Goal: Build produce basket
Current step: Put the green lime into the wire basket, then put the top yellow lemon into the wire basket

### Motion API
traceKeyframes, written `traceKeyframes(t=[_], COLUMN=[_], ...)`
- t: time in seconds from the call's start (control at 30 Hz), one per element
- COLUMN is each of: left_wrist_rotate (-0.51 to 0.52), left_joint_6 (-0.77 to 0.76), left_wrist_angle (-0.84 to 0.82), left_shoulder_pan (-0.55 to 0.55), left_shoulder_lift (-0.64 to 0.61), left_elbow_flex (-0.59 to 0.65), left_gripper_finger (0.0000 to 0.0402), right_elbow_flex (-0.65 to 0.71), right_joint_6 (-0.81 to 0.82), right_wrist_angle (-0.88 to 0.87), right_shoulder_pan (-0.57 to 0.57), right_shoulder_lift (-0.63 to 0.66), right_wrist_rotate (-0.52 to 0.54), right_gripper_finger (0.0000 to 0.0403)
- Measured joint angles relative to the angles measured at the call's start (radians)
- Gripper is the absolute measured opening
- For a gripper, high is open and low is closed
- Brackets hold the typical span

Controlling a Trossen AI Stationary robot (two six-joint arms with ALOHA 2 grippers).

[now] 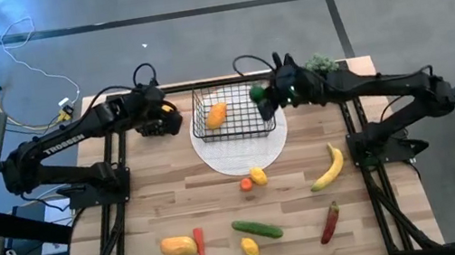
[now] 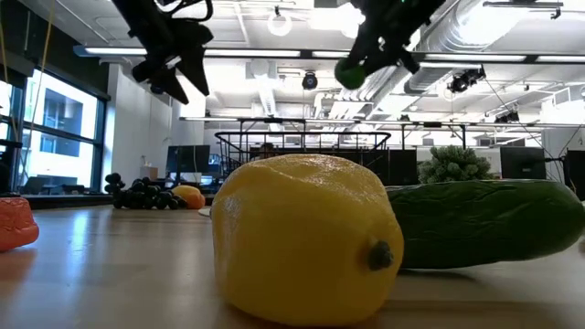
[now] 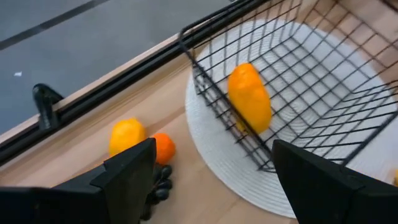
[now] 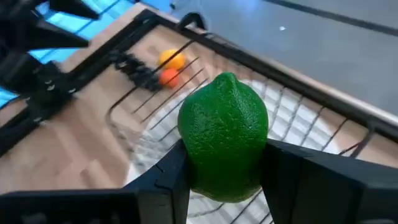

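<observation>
Wooden surface [image 1: 220, 193] carries basket [image 1: 230, 113] on white disc [image 1: 241, 153]; orange mango [image 1: 217, 113] already inside. Right jaws [image 4: 221, 163] grip green lime [image 4: 224, 146] above basket. Left jaws [image 3: 211, 171] open beside it. Banana [image 1: 327, 168], cucumber [image 1: 257, 229], lemons, chillies remain out

Two dark, matte-black jointed arms on black tube-frame stands — the left arm [image 1: 66, 146] carries white "TROSSEN" lettering along the link behind its wrist. Thin black cables loop up just behind each gripper. The fingers [image 4: 163, 176] are broad, flat, angular black plates — plain, without visible markings.
</observation>
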State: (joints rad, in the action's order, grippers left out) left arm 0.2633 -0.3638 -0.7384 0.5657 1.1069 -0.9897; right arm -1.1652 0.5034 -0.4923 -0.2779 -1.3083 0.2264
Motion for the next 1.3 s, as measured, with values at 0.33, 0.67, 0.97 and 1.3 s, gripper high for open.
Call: traceKeyframes(t=[0.33, 0.67, 0.97, 1.3], left_wrist_rotate=[0.089, 0.089, 0.047, 0.009], left_joint_6=[0.001, 0.064, 0.081, 0.081], left_wrist_angle=[-0.054, -0.056, -0.055, -0.054], left_shoulder_pan=[0.110, 0.203, 0.242, 0.252], left_shoulder_lift=[0.011, 0.080, 0.154, 0.207], left_elbow_flex=[0.000, 0.000, 0.000, 0.000], left_gripper_finger=[0.0310, 0.0310, 0.0310, 0.0310], right_elbow_flex=[0.002, 0.002, 0.002, 0.002], right_joint_6=[-0.114, -0.171, -0.170, -0.156], right_wrist_angle=[0.003, 0.003, 0.004, 0.004], right_shoulder_pan=[-0.175, -0.236, -0.273, -0.292], right_shoulder_lift=[-0.144, -0.254, -0.272, -0.268], right_wrist_rotate=[-0.159, -0.234, -0.235, -0.272], right_gripper_finger=[0.0128, 0.0142, 0.0216, 0.0235])
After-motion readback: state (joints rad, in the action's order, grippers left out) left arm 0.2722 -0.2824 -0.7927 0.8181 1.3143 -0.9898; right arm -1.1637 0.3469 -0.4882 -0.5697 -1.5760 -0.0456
